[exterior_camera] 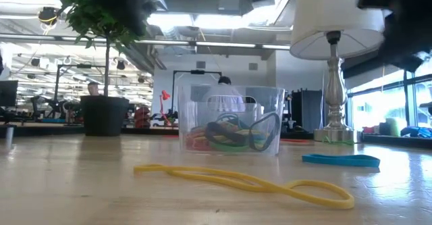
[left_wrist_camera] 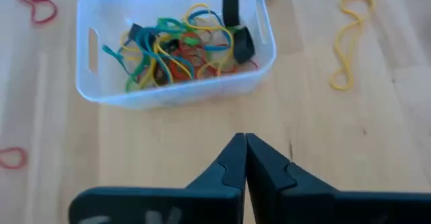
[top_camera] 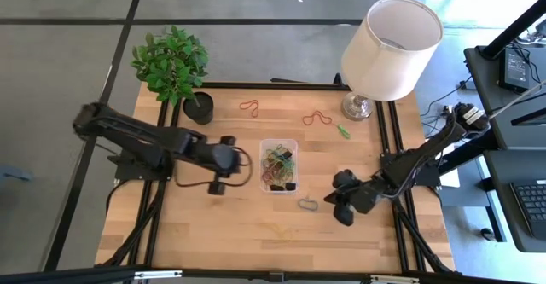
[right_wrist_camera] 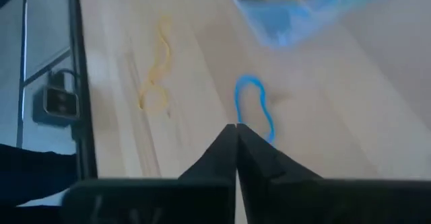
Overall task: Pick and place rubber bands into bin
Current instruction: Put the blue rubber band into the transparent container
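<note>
1. My left gripper (left_wrist_camera: pixel 245 158) hangs over bare wood just beside the bin (top_camera: pixel 279 144), on its left in the high view. Its fingers are pressed together at the tips, with nothing between them.
2. My right gripper (right_wrist_camera: pixel 236 143) is held well above the table near the front right, its tips also closed together and empty. A blue band (right_wrist_camera: pixel 254 107) lies on the wood well below those tips; they do not touch it.
3. The bin stands upright at the table's middle. It holds a tangle of bands (left_wrist_camera: pixel 178 49): yellow, green, red, blue, plus two wide black ones leaning against the wall.
4. In the high view the blue band (top_camera: pixel 309 204) shows as a small loop between the bin and my right gripper, just off the bin's front right corner.
5. A long yellow band (exterior_camera: pixel 250 182) lies flat and twisted on the front part of the table, well apart from the bin.
6. Behind the bin, two red bands lie loose: one (top_camera: pixel 249 107) near the pot (top_camera: pixel 198 108), the other (top_camera: pixel 316 117) near the lamp (top_camera: pixel 388 49).
7. A green band (top_camera: pixel 342 131) rests just in front of the lamp's base.
8. The plant (top_camera: pixel 171 62) rises from the pot at the back left corner.
</note>
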